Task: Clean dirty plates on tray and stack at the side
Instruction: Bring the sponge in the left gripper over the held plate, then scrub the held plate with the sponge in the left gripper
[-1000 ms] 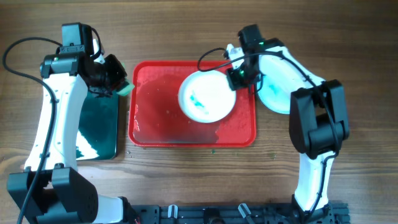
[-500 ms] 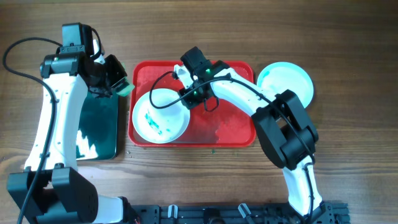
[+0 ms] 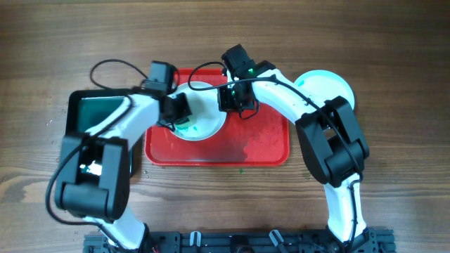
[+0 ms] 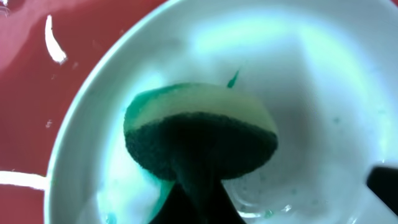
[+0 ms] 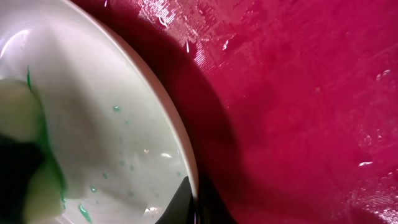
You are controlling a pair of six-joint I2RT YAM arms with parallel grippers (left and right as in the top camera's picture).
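A white plate [image 3: 208,121] with teal smears lies on the left half of the red tray [image 3: 261,139]. My left gripper [image 3: 181,112] is shut on a yellow-and-green sponge [image 4: 200,127] and presses it into the plate [image 4: 323,81]. My right gripper [image 3: 229,99] is shut on the plate's right rim; in the right wrist view the rim [image 5: 181,143] runs between its fingertips [image 5: 180,205]. A pale mint plate [image 3: 328,85] lies on the table right of the tray, partly under the right arm. I cannot tell whether another plate lies beneath it.
A black tray [image 3: 98,112] with green liquid stands left of the red tray, under the left arm. The red tray's floor [image 5: 298,93] is wet, with small green specks. Cables loop above both arms.
The left arm has swung from the black tray onto the plate with the sponge. The right gripper has shifted the plate up and a little right on the tray.
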